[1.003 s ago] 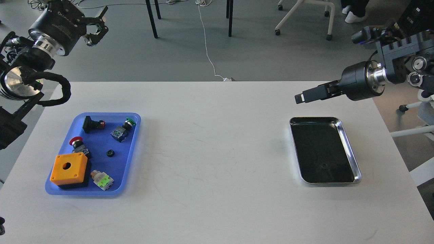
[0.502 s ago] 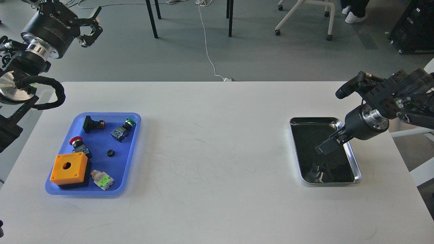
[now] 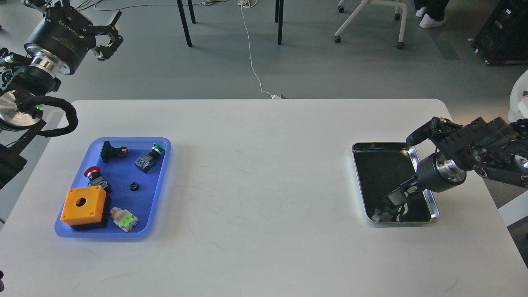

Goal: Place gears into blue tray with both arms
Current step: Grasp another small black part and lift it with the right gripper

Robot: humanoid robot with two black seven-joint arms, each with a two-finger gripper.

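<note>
White worktop [image 3: 264,185], grey floor behind. Our right arm reaches in from 3 o'clock, wrist pitched down, right end effector [image 3: 394,200] low over the near end of the silver tray [image 3: 429,198]; fingers too dark to separate, can't tell the grip. Left end effector [image 3: 108,36] raised off the worktop at 10 o'clock, fingers spread. One gear [image 3: 133,186] lies mid blue tray [image 3: 163,181].

Glossy metal tray [image 3: 433,206], matt table [image 3: 264,165]
</note>
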